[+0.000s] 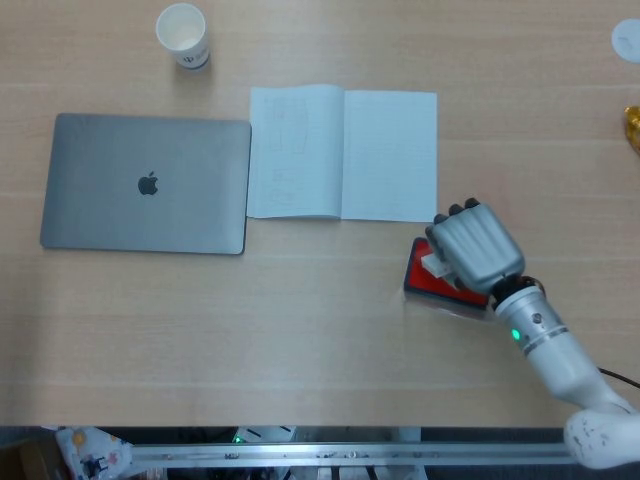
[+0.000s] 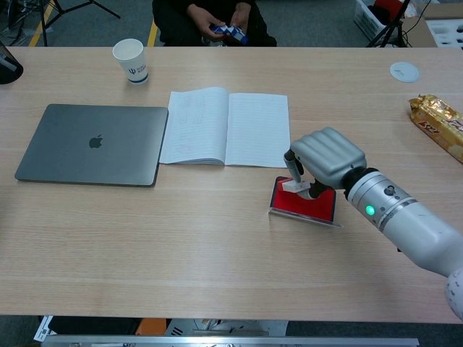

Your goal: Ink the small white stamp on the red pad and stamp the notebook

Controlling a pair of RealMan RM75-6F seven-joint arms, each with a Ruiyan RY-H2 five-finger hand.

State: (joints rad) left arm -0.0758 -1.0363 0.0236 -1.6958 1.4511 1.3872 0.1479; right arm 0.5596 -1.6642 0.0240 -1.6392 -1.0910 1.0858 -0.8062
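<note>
My right hand [image 1: 475, 246] [image 2: 325, 159] hangs over the red ink pad [image 1: 425, 282] [image 2: 293, 201] and pinches the small white stamp [image 1: 434, 264] [image 2: 295, 186] between thumb and a finger. The stamp sits just above the pad's red face, near its far left part; whether it touches is unclear. The open notebook [image 1: 342, 152] [image 2: 226, 127] lies flat a short way beyond the pad, toward the far left of my hand. My left hand shows in neither view.
A shut grey laptop [image 1: 146, 183] [image 2: 90, 144] lies left of the notebook. A paper cup [image 1: 183, 35] [image 2: 131, 61] stands at the far left. A white disc [image 2: 404, 71] and a gold snack packet [image 2: 438, 126] are at the far right. A person [image 2: 213, 18] sits across the table.
</note>
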